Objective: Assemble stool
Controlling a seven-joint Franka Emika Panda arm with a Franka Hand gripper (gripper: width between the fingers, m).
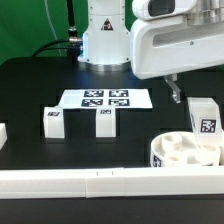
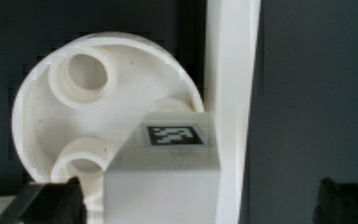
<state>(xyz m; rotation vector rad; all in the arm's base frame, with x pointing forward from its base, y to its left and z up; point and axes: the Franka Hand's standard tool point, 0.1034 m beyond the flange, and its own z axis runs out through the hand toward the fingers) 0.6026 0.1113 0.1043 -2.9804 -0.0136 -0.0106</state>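
Observation:
The white round seat disc (image 1: 186,151) lies at the exterior view's lower right, against the front rail, sockets up. It fills the left of the wrist view (image 2: 87,120), with several round sockets (image 2: 87,70). One white block leg (image 1: 204,117) stands on the seat. Two more legs (image 1: 52,121) (image 1: 104,121) stand in front of the marker board. My gripper (image 1: 180,95) hangs above the seat and the right leg. In the wrist view the gripper (image 2: 194,205) is open wide and empty, and its dark fingers (image 2: 43,205) straddle the leg on the seat.
The marker board (image 1: 100,99) lies in the middle of the black table. A long white rail (image 1: 100,182) runs along the front and shows as a white strip (image 2: 234,90) in the wrist view. The robot base (image 1: 105,40) stands at the back. A white piece (image 1: 3,133) sits at the left edge.

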